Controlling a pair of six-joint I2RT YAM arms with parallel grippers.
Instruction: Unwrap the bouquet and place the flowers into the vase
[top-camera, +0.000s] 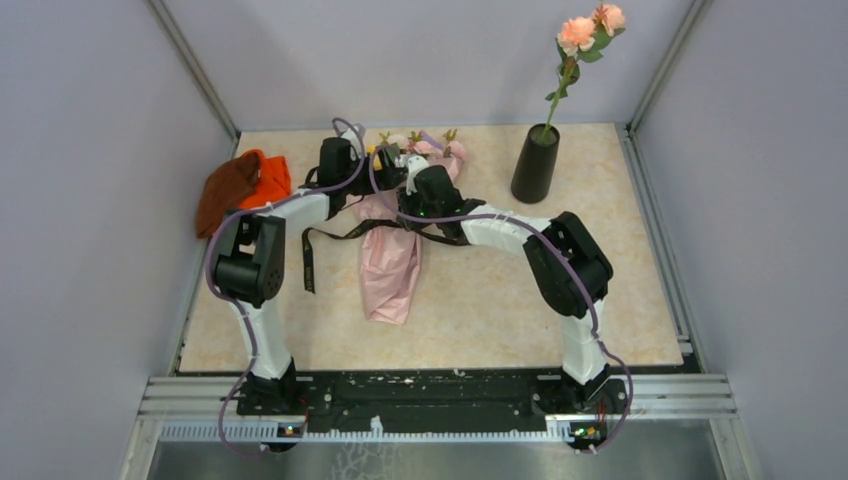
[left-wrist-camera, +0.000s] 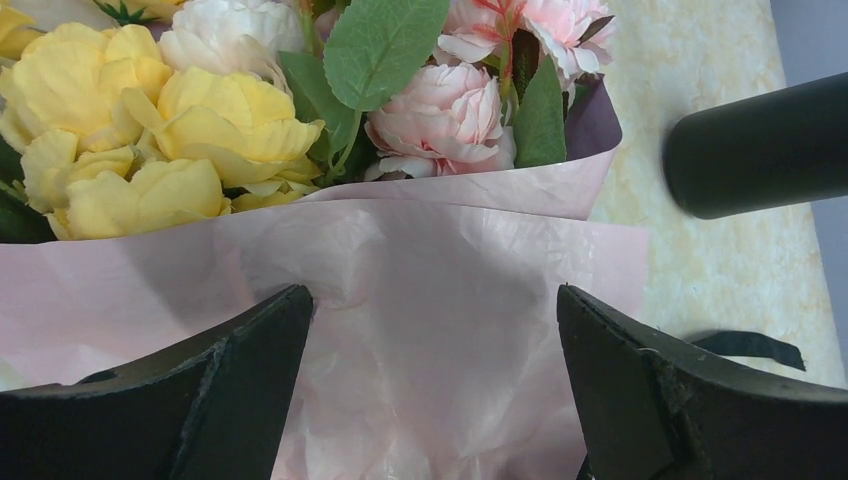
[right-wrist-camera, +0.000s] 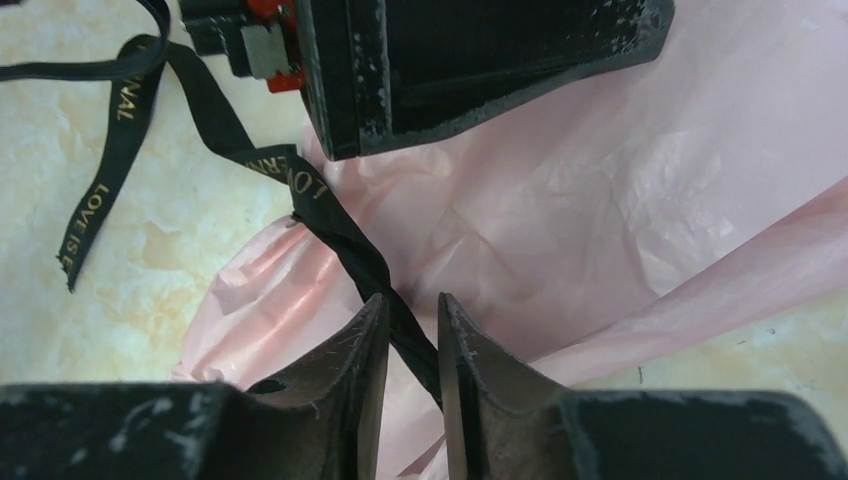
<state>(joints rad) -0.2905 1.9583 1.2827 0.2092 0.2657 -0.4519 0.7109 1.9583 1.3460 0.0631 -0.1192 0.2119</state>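
The bouquet (top-camera: 390, 265) lies flat on the table, its pink paper cone pointing toward the arms. Its flowers (top-camera: 420, 145), yellow, white and pink (left-wrist-camera: 440, 115), face the back wall. My left gripper (left-wrist-camera: 435, 300) hangs open just over the pink paper (left-wrist-camera: 400, 250) below the blooms. My right gripper (right-wrist-camera: 412, 305) is lower on the wrap, its jaws a narrow gap apart. The black ribbon (right-wrist-camera: 330, 215) runs loosely through that gap. The black vase (top-camera: 535, 165) stands at the back right with a peach-bloomed stem (top-camera: 578, 35) in it.
An orange-and-brown cloth bundle (top-camera: 240, 185) lies at the back left. The ribbon's loose tails (top-camera: 308, 260) trail across the table left of the wrap. Grey walls close in three sides. In the right wrist view the left gripper's body (right-wrist-camera: 470, 60) sits close above.
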